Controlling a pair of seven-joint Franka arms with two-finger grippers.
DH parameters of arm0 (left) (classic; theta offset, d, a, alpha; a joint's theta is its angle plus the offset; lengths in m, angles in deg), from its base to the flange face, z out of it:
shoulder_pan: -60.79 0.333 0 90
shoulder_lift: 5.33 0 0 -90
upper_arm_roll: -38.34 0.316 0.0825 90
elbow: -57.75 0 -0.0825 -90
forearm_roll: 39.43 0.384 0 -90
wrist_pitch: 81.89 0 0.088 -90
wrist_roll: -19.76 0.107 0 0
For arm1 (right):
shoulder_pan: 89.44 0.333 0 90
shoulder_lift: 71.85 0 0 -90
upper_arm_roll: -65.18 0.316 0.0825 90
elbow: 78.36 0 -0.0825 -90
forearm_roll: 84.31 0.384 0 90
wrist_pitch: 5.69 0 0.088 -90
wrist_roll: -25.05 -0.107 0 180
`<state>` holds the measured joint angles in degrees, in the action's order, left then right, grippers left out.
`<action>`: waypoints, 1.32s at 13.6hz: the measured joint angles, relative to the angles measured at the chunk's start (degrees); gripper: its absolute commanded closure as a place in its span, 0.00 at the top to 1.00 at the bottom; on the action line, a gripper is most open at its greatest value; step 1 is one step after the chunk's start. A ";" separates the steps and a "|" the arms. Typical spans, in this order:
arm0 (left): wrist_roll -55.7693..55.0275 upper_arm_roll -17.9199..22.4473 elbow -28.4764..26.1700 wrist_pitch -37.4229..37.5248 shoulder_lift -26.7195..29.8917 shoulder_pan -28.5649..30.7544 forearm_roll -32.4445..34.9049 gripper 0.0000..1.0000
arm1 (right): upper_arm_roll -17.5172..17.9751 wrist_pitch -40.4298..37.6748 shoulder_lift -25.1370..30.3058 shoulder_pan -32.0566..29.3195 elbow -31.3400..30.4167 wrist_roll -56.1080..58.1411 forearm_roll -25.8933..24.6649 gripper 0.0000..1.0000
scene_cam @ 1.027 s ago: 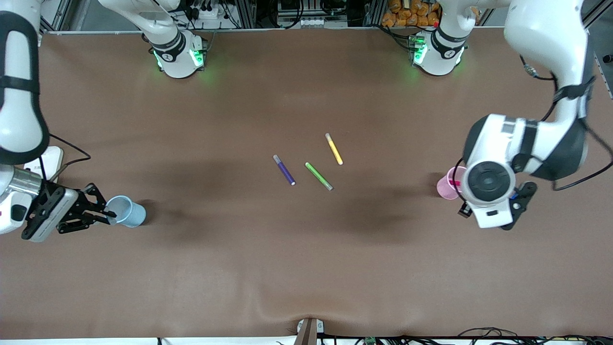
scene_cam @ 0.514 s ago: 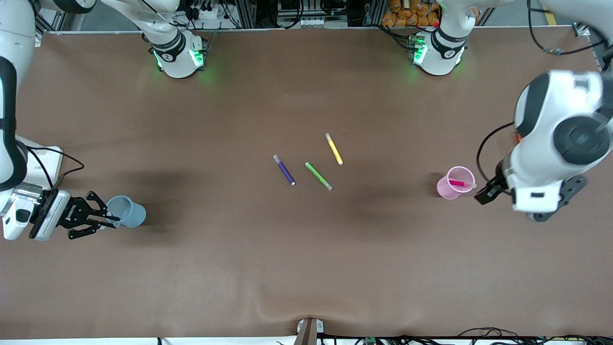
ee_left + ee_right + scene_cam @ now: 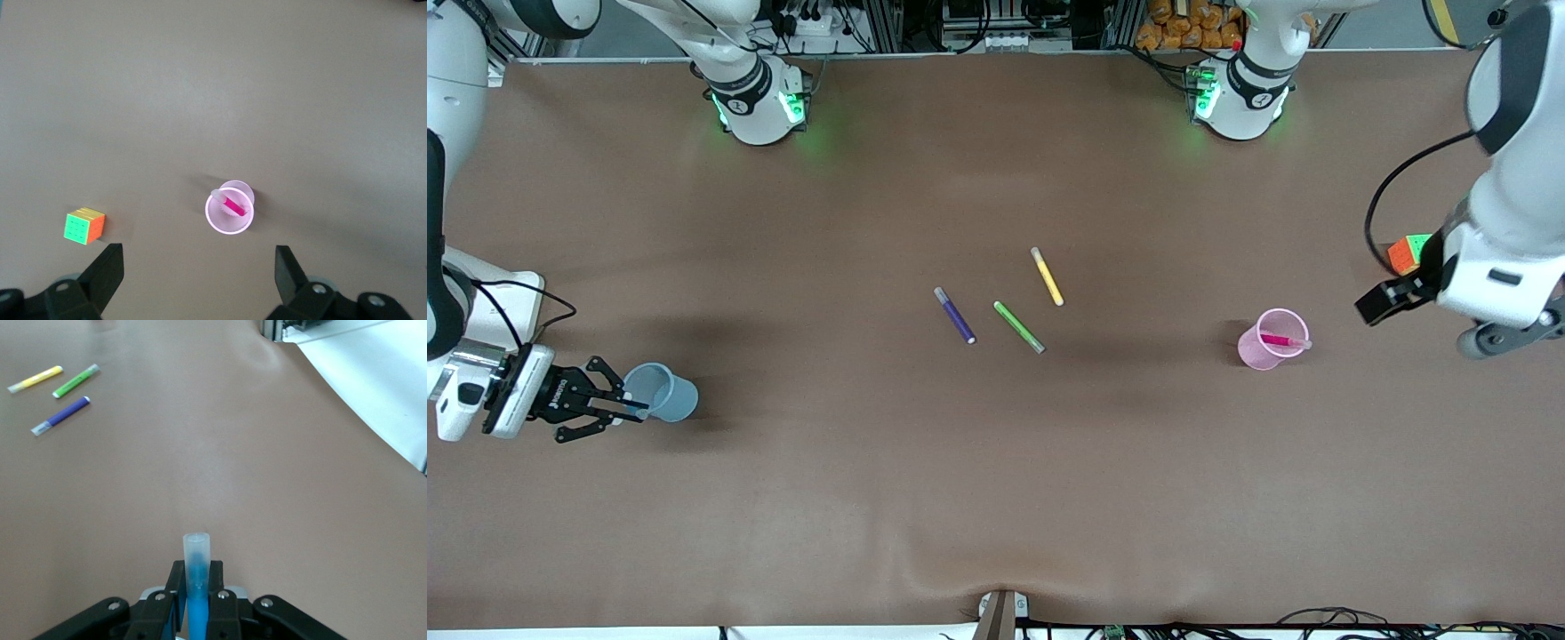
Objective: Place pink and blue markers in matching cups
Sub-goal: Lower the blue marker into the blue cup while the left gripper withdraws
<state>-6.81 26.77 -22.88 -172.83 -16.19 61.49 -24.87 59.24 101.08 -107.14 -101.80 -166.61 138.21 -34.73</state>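
The pale pink cup [image 3: 1263, 348] stands toward the left arm's end of the table with the pink marker [image 3: 1279, 340] leaning in it. Both also show in the left wrist view, the cup [image 3: 229, 229] and the marker [image 3: 234, 205]. My left gripper [image 3: 1392, 298] is open and empty, up in the air beside that cup [image 3: 197, 270]. My right gripper [image 3: 630, 409] is shut on the blue marker [image 3: 197, 570], its greyish end pointing forward, right at the rim of the pale blue cup [image 3: 663, 393]. The blue cup is hidden in the right wrist view.
A dark purple pen [image 3: 955, 316], a green pen [image 3: 1018, 326] and a yellow pen [image 3: 1047, 276] lie in the middle of the table. A coloured puzzle cube [image 3: 1408, 253] sits close to the left gripper, also in the left wrist view [image 3: 85, 226].
My left gripper has drawn away from the pink cup toward its own end of the table, leaving the pink marker in the cup. My right gripper shifted slightly beside the blue cup.
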 measured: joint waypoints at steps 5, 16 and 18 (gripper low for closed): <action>9.05 0.03 -0.05 1.63 3.00 3.46 -6.91 1.00 | -0.01 -4.45 -0.64 -1.03 0.20 1.23 0.54 0.00; 23.85 1.48 -3.51 4.71 7.89 7.34 -12.75 1.00 | -0.01 -7.60 -2.60 -3.55 0.15 10.43 0.62 0.00; 23.27 5.26 -6.89 4.83 10.56 1.94 -12.75 1.00 | -0.01 -7.59 -2.76 -3.56 0.15 10.95 0.65 0.02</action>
<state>16.46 32.03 -29.77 -168.00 -5.63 63.43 -37.62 59.23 93.50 -109.91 -105.36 -166.46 149.16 -34.07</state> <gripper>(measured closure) 0.000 0.833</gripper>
